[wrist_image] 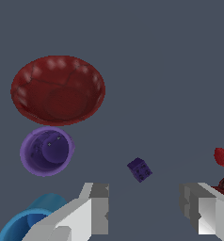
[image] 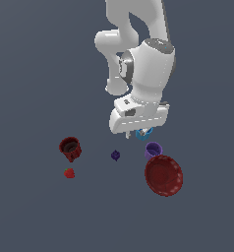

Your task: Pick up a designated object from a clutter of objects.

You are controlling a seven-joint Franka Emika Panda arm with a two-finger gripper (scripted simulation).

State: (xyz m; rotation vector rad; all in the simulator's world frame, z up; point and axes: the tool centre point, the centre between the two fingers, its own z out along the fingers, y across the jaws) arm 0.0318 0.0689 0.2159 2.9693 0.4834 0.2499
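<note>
Two pale fingers [wrist_image: 97,209] of the tool [wrist_image: 144,207] stand spread apart with nothing between them, hovering above the counter [image: 35,74]. Just beside one finger sits the blue cup [wrist_image: 27,223], partly hidden under the tool in the exterior view. Next out is the purple cup [wrist_image: 46,150], the one to pick, upright with its mouth open, touching or nearly touching the wide red dish [wrist_image: 57,90]. A tiny purple lump [wrist_image: 140,169] lies ahead of the open gap; the strawberry [image: 69,173] and dark red mug [image: 70,148] sit well apart. The risk, as I judge it: descending here would close on the lump or clip the blue cup, and a finger could knock the dish.
</note>
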